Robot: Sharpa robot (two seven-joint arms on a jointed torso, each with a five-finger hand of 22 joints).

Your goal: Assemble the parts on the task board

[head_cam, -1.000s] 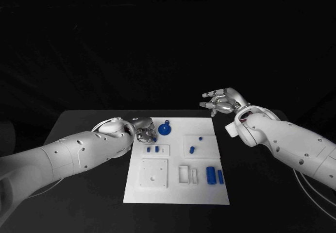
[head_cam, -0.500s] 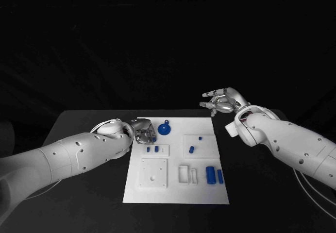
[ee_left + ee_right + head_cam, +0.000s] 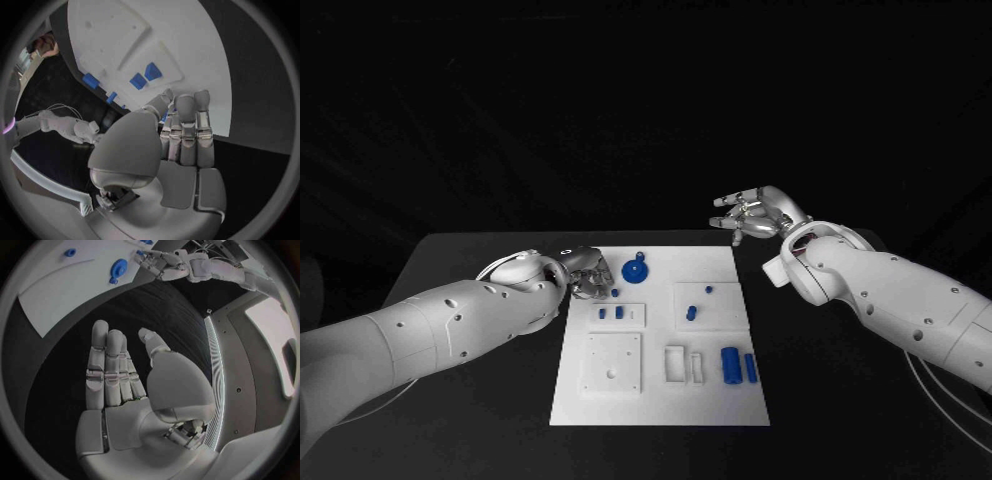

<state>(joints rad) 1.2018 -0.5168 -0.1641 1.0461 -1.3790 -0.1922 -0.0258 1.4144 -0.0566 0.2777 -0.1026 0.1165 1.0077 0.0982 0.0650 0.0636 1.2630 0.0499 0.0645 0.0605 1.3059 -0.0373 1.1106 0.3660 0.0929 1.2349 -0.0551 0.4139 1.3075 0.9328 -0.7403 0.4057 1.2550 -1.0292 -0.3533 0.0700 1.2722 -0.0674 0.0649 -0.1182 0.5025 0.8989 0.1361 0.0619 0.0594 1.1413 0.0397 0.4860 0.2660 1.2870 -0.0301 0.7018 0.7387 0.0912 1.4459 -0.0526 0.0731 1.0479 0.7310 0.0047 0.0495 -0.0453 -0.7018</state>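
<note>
The task board (image 3: 661, 335) lies flat in the middle of the tabletop (image 3: 473, 270), with the blue parts spread over it: a round blue part with a stem (image 3: 635, 268) near the far edge, two small blue pieces (image 3: 609, 313) in a raised white block, a pair of small ones (image 3: 697, 303) on the next block, and two blue cylinders (image 3: 738, 365) toward the near right. Over the last second my left hand (image 3: 584, 273) has crept slightly along the board's far left corner and now sits just beside the round part, apart from it as far as I can see. From the left wrist view its fingers (image 3: 186, 127) lie straight and close together, tips over the board edge, and I see nothing between them, though I can't fully tell what lies under the tips. My right hand (image 3: 751, 212) has barely shifted; it hovers well off the board's far right corner, above the tabletop, fingers (image 3: 106, 365) extended and slightly apart, clamped on nothing. I judge the assembly has hardly begun: no part is lifted, and the left hand seems to be drawing away from the small blue piece beside its fingertips. The next move is to take the left hand clear of that small piece without nudging it.
</note>
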